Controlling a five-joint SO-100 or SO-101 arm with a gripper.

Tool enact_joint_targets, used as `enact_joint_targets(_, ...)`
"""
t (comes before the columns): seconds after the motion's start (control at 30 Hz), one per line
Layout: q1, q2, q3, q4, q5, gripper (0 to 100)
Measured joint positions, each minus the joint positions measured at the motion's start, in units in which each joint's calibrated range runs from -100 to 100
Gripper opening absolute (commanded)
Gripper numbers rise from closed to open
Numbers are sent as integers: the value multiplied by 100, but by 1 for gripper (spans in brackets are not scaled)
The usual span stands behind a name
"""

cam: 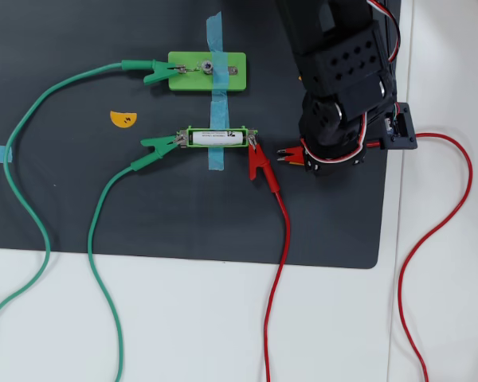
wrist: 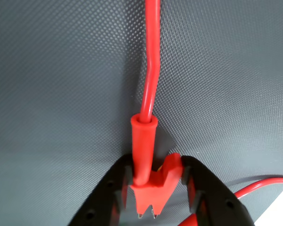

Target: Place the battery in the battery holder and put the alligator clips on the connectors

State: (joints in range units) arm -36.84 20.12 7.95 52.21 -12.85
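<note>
The white battery (cam: 217,138) lies inside the bright-green battery holder (cam: 217,129) on the dark mat. One green alligator clip (cam: 161,145) bites the holder's left connector (cam: 180,139). A red alligator clip (cam: 260,165) has its jaws at the right connector (cam: 253,142). Another green clip (cam: 154,72) sits on the left tab of the wider green plate (cam: 223,60). My gripper (cam: 293,156) hovers just right of the holder, shut on a second red alligator clip (wrist: 148,186). In the wrist view its metal teeth point down between my black fingers (wrist: 207,188), and my gripper (wrist: 155,179) squeezes its sleeve.
Blue tape (cam: 215,95) runs across the plate and holder. An orange half-disc (cam: 123,118) lies left of the holder. Green wires (cam: 32,207) loop over the mat's left side; red wires (cam: 277,263) trail toward the front and right. The white table (cam: 223,318) surrounds the mat.
</note>
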Motion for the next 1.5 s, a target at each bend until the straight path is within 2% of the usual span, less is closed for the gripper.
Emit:
enact_joint_targets(0.17, -11, -277, 364, 26, 0, 1)
enact_joint_targets(0.5, 0, -1932, 1644, 103, -21, 1)
enact_joint_targets(0.83, -258, -2066, 1741, 583, -1029, 1)
enact_joint_targets(1.13, 101, -2066, 1759, 1133, -1137, 1)
enact_joint_targets(1.5, 482, -2092, 1830, 1158, -1494, 1)
